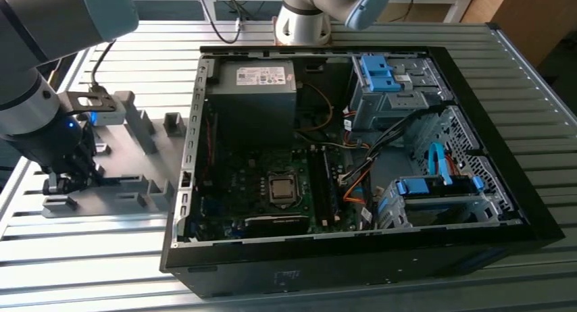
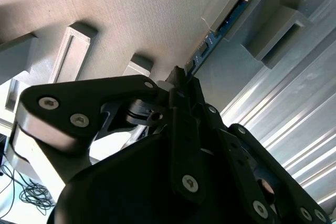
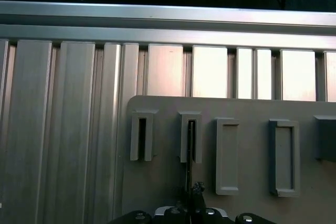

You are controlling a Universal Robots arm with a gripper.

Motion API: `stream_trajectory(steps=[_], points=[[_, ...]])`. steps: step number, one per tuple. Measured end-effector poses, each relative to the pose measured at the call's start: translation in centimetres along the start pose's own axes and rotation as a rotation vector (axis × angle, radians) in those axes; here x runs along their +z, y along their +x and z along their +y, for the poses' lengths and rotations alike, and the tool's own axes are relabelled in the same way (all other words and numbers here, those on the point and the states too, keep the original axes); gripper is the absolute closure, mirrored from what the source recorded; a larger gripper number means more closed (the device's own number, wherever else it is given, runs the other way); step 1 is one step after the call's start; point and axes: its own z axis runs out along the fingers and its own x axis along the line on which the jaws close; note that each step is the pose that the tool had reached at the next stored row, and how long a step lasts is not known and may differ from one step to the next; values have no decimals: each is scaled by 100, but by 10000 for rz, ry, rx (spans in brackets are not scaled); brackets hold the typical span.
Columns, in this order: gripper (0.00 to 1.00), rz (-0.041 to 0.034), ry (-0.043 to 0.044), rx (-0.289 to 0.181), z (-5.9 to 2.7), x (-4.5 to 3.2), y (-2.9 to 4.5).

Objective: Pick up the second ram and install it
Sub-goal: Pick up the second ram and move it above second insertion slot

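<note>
Care matters: my black hand (image 2: 179, 77) pinches the thin blue-green second ram (image 2: 212, 35), seated edge-up in the grey slotted plastic holder tray (image 2: 131, 14); I judge a straight, untwisted pull best.

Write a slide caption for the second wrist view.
Black claw at one end of the thin blue-green RAM circuit-board stick, which sits in a slot of the grey plastic holder tray.

Falls unevenly over the slatted table (image 1: 90, 258), brighter at left, in the exterior view; dims inside the computer case (image 1: 361, 265); glares white off the slats in both wrist views; casts soft shadows beside the holder tray's (image 2: 131, 14) blocks; leaves the gripper (image 2: 180, 77) near-black, backlit.
</note>
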Motion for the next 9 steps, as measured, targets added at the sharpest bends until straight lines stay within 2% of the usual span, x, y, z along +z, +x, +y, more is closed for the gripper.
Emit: stream_trajectory(steps=[1,9], points=[[85,0,0,0,0,0,0],[86,0,1,0,0,1,0]])
